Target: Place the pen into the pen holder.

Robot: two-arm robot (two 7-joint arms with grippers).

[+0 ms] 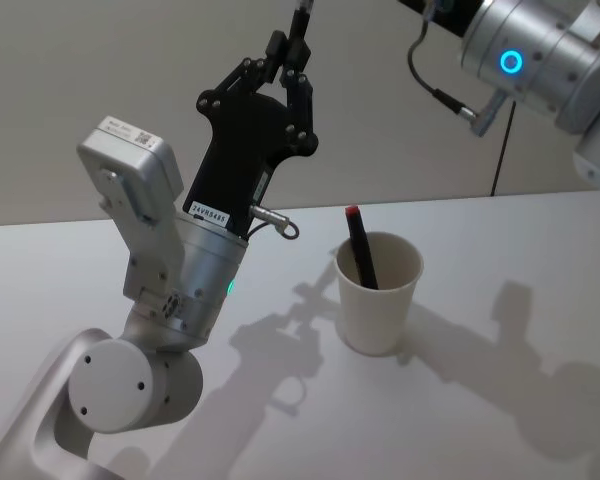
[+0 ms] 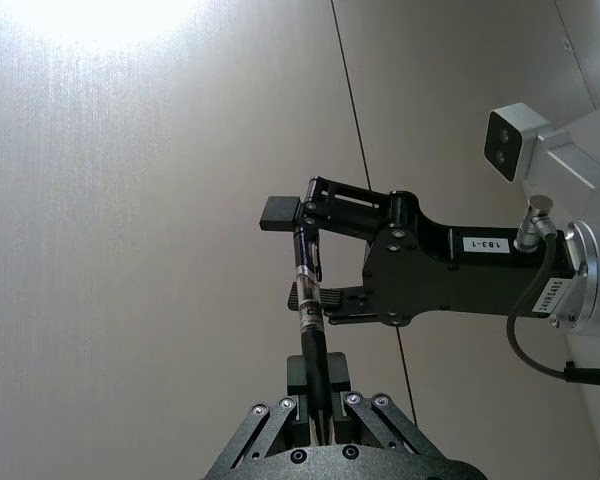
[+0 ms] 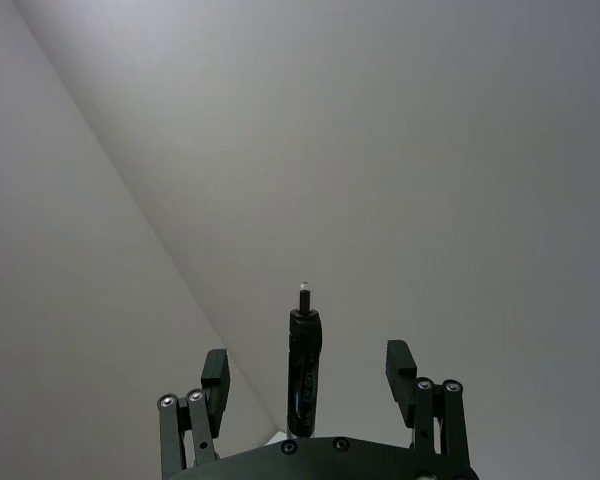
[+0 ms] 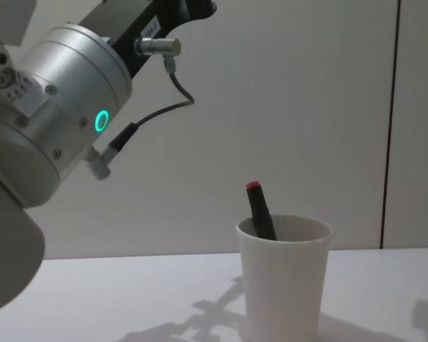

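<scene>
White table [image 1: 30, 290] | pen [image 2: 308, 330] clamped in left jaws, between parted right jaws

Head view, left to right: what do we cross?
left arm → left gripper, raised, shut on a pen → pen holder, red-capped pen inside → right arm

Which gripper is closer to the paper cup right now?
Left, probably. The left gripper is raised up and left of the paper cup, shut on the lower end of a pen; the right gripper stands open around that pen, higher up.
</scene>
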